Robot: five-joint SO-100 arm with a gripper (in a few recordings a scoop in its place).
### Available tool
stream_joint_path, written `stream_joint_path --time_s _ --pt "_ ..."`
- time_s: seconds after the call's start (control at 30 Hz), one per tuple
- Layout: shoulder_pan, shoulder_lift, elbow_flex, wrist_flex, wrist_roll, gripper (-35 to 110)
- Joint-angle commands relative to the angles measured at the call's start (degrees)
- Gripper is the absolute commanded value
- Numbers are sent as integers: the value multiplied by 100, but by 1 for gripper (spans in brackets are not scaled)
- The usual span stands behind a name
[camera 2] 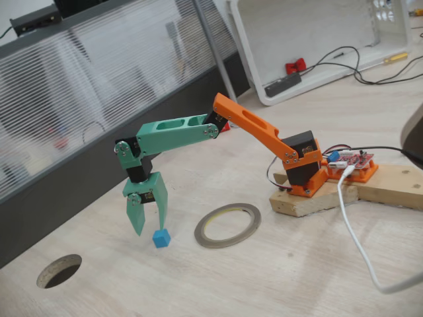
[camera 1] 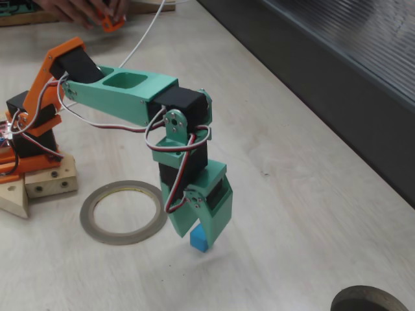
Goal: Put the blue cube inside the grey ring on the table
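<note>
blue cube [camera 2: 161, 238] beside grey ring [camera 2: 228, 225], under open pincer [camera 2: 149, 224]

In a fixed view the top of the blue cube [camera 1: 200, 239] is covered by the gripper [camera 1: 201, 227], so whether the jaws touch it cannot be told. The round hole in the table is cut off by the lower edge of the picture. A person's hand [camera 1: 81, 11] is cropped by the top edge, and the orange part held in it is blurred. The wooden base [camera 2: 350, 191] is cut by the right edge in a fixed view, as is the white cable [camera 2: 360, 247]. The red objects [camera 2: 295, 65] by the white tray are too small to be identified.
</note>
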Motion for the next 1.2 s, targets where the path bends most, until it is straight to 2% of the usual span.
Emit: stream_joint_path --time_s 0.0,0.37,0.6,1.17 --pt "53 97 -44 88 123 36" --pt "79 79 -35 97 123 36" --pt "44 -624 -44 97 123 36" --pt "62 -545 -44 97 97 36"
